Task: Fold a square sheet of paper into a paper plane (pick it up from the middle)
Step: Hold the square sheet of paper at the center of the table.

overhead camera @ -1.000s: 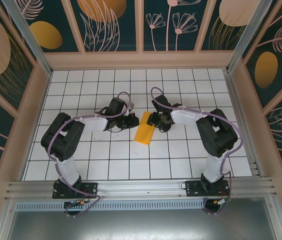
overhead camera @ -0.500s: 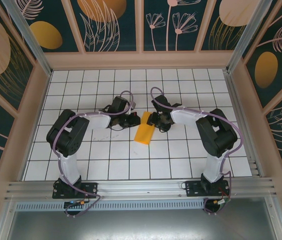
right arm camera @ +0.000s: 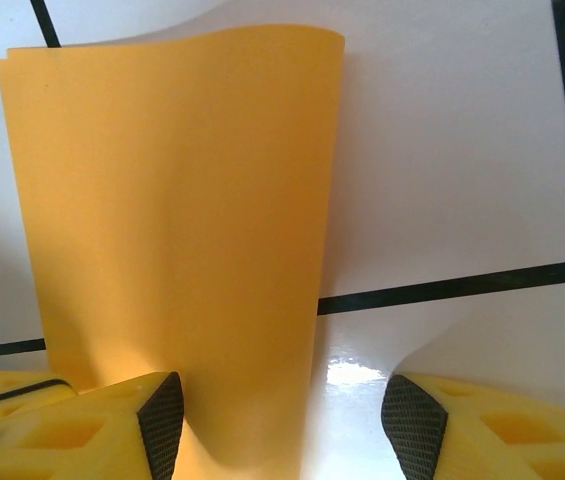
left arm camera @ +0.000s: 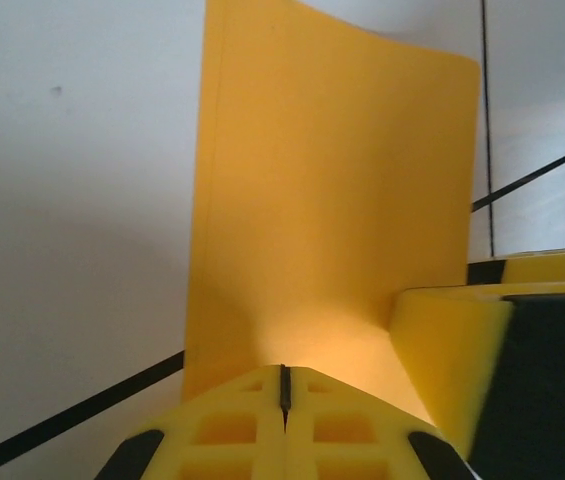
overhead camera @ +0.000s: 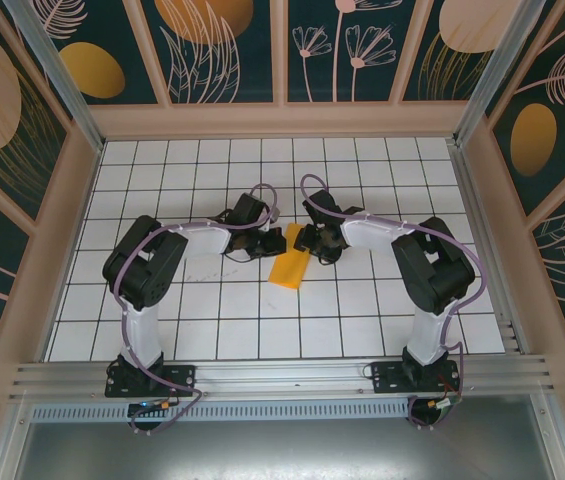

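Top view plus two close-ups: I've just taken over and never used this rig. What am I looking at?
The top view looks down from behind two robot arms bolted at the near edge of the table: left arm on the left, right arm on the right. Each ends in a two-finger gripper with a wrist camera; the close-ups come from those. On the white grid lies the orange-yellow paper, folded over. The left gripper is shut, tips at the paper's edge; whether it pinches or just presses it, I cannot tell. The right gripper is open, the paper's right edge reaching in between its fingers.
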